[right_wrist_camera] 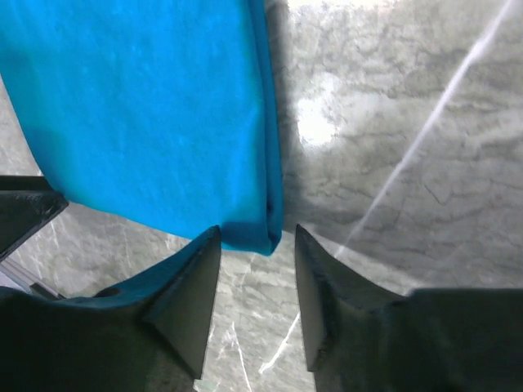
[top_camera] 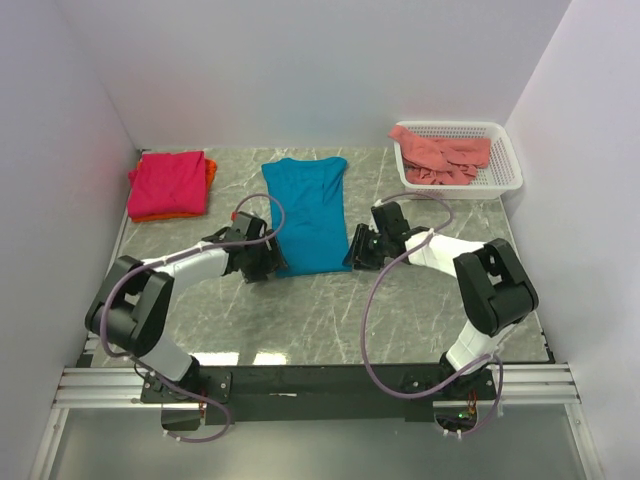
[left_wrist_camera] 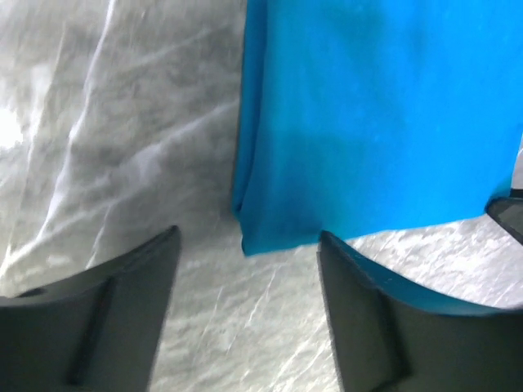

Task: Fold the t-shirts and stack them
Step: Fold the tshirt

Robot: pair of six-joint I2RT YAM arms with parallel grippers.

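While both arms' fingers (left_wrist_camera: 106,310) gape, the teal t-shirt (top_camera: 308,215) lies flat.

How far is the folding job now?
Done: the pink shirt lies folded on the orange shirt. In hand: the blue shirt, folded lengthwise, with the left gripper and right gripper open at its near corners. Left: finish and stack it, then the salmon shirt in the basket.

The top camera looks down from behind on the whole grey marbled surface (top_camera: 300,315). Each wrist camera faces down, close over one near corner of the teal-blue cloth t-shirt (top_camera: 305,210) all views share.
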